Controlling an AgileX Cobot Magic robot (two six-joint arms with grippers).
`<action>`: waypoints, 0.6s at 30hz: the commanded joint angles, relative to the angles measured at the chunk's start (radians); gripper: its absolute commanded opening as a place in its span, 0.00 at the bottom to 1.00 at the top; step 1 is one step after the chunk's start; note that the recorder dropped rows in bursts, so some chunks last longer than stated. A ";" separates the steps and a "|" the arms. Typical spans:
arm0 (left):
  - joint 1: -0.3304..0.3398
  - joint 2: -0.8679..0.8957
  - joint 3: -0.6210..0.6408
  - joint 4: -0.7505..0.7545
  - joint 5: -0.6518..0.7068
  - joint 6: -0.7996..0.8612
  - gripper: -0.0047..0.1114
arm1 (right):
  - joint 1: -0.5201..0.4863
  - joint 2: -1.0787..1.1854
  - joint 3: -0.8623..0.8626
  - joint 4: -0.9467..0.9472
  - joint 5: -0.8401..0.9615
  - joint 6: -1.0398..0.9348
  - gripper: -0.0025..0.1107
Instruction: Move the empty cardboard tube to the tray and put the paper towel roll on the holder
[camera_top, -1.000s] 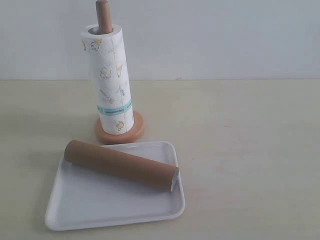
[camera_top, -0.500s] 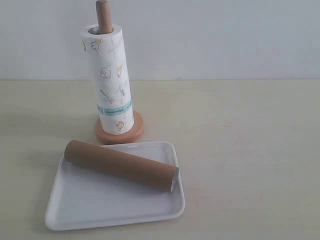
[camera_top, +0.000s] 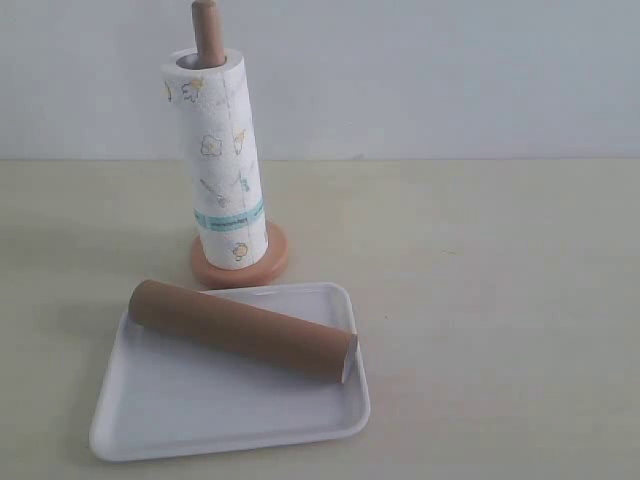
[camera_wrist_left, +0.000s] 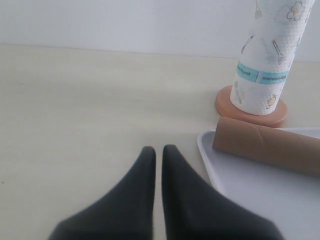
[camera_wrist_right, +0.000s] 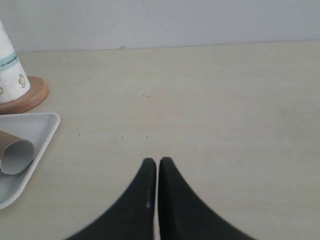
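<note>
The brown cardboard tube (camera_top: 240, 329) lies diagonally across the white tray (camera_top: 200, 415). Behind the tray, the printed paper towel roll (camera_top: 218, 160) stands upright on the wooden holder (camera_top: 240, 268), whose dowel tip pokes out of the roll's top. Neither gripper shows in the exterior view. In the left wrist view my left gripper (camera_wrist_left: 158, 149) is shut and empty over bare table, beside the tray (camera_wrist_left: 260, 192), tube (camera_wrist_left: 267, 145) and roll (camera_wrist_left: 270, 60). My right gripper (camera_wrist_right: 157, 161) is shut and empty, off to the side of the tray (camera_wrist_right: 30, 145) and the tube's open end (camera_wrist_right: 16, 156).
A pale beige tabletop (camera_top: 500, 300) stretches around the tray and holder. A plain white wall (camera_top: 430, 70) stands behind the table. The holder's base (camera_wrist_right: 27, 97) shows at the edge of the right wrist view.
</note>
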 joint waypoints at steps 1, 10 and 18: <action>-0.009 -0.003 0.004 0.001 -0.004 0.001 0.08 | -0.007 -0.005 0.000 -0.008 -0.004 0.036 0.03; -0.009 -0.003 0.004 0.001 -0.004 0.001 0.08 | -0.011 -0.005 0.000 -0.006 0.000 0.031 0.03; -0.009 -0.003 0.004 0.001 -0.004 0.001 0.08 | -0.009 -0.005 0.000 -0.006 -0.005 0.040 0.03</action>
